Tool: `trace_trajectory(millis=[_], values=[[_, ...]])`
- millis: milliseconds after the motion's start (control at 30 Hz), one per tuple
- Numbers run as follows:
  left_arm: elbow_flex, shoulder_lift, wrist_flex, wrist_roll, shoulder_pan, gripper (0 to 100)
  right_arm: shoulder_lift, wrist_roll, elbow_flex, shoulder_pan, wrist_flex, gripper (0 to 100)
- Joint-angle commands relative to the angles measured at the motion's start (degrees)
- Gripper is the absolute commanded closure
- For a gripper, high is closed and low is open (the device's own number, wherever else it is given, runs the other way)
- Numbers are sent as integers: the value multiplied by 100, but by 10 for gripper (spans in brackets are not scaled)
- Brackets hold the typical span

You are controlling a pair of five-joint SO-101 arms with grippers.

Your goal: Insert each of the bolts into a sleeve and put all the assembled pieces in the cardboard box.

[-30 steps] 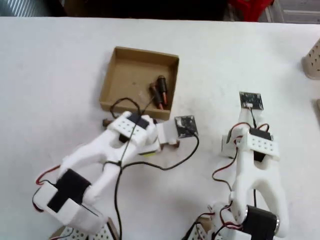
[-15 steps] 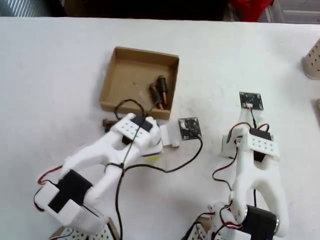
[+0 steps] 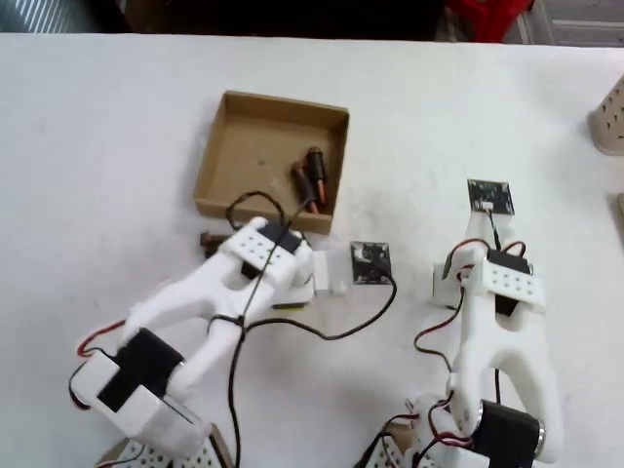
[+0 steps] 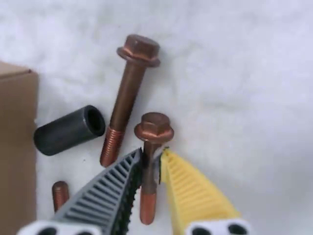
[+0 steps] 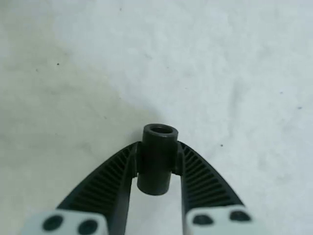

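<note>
Two things are held tight. Our left gripper (image 4: 150, 153) pinches a bolt (image 4: 154, 128) near the cardboard box (image 3: 252, 146), and our right gripper (image 5: 157, 149) pinches a sleeve (image 5: 156, 171) well away from it.

Bright, diffuse light over the white table (image 3: 107, 136); soft, faint shadows under the left arm (image 3: 185, 292); room beyond the far edge dark
</note>
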Motion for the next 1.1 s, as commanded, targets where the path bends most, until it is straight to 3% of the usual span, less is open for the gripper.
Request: trace_trajectory(millis=[0, 200, 433, 600, 833, 1067], values=[[-158, 31, 264, 105, 13, 940, -224, 44, -26, 57, -66, 981], [-167, 4, 642, 2866, -119, 940, -224, 53, -26, 57, -66, 981], [-167, 4, 598, 5055, -664, 931, -224, 70, -26, 57, -66, 981], [-369, -4, 369, 5486, -1420, 862, -224, 70, -26, 48, -66, 981], [-413, -4, 193, 5626, -1543, 831, -224, 79, -26, 48, -66, 981], [62, -901, -97, 4967, -1868, 831, -224, 79, -26, 48, -66, 981]])
